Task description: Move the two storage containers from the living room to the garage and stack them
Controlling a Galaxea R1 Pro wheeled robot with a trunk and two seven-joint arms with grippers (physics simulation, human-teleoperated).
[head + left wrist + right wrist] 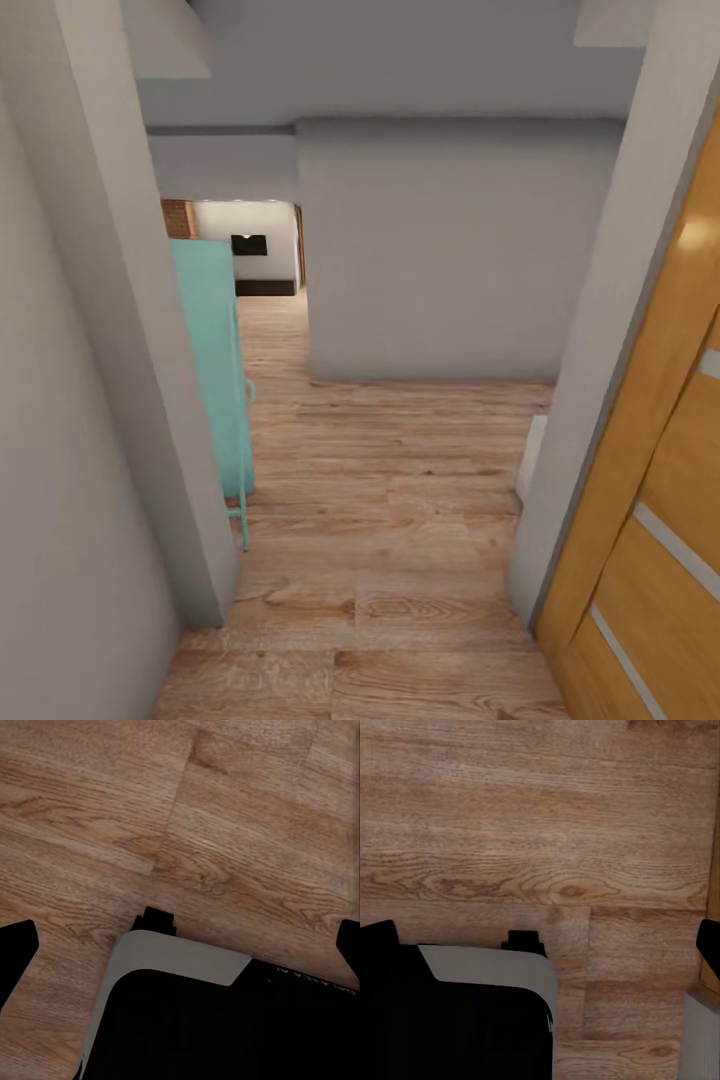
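Observation:
The two storage containers are out of view. I look through a doorway along a hallway with light wood plank flooring [400, 480]. Far down on the left, part of the living room shows: red brick [177, 218], a black TV [249, 245] and a low dark bench [265, 287]. The garage's light-wood door [650, 500] with frosted strips stands open at the right edge. My left gripper [180, 945] and right gripper [542, 941] both hang open over the planks, nothing between their black fingertips [15, 945] [375, 937].
A flat teal board with thin tube legs stands against the left side of the hallway. A grey wall [450, 250] blocks straight ahead, with the passage running left of it. Doorway jambs [130, 350] [600, 350] flank me closely. My black-and-white base [180, 967] shows below the grippers.

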